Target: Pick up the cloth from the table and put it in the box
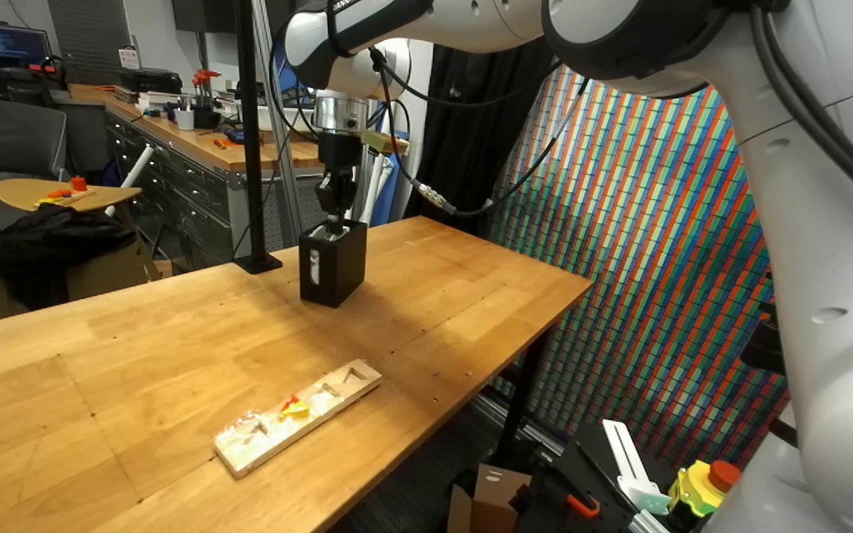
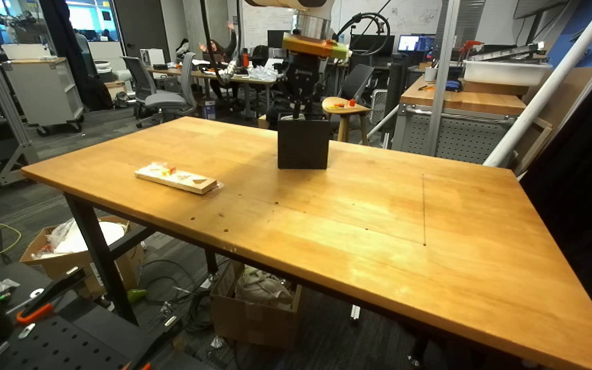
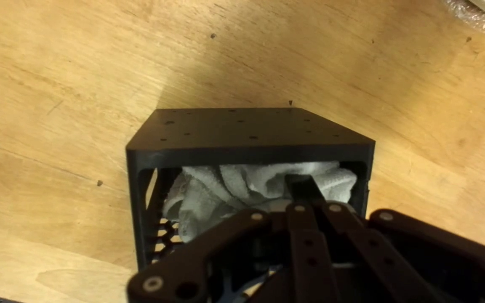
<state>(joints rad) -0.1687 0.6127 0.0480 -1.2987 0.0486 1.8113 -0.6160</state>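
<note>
The black box stands upright on the wooden table in both exterior views. Its open top shows in the wrist view. The crumpled white-grey cloth lies inside the box, below the rim. A little of it shows at the top in an exterior view, and white shows through the slot in the box's side. My gripper points down into the box opening. Its fingers are together, with the tips at the cloth near one end of the box. No cloth is visible between them; the arm linkages hide part of it.
A pale wooden shape board with cut-outs and small red and yellow pieces lies on the table, apart from the box. A black post stands at the table's edge near the box. Dark curtains hang past the table.
</note>
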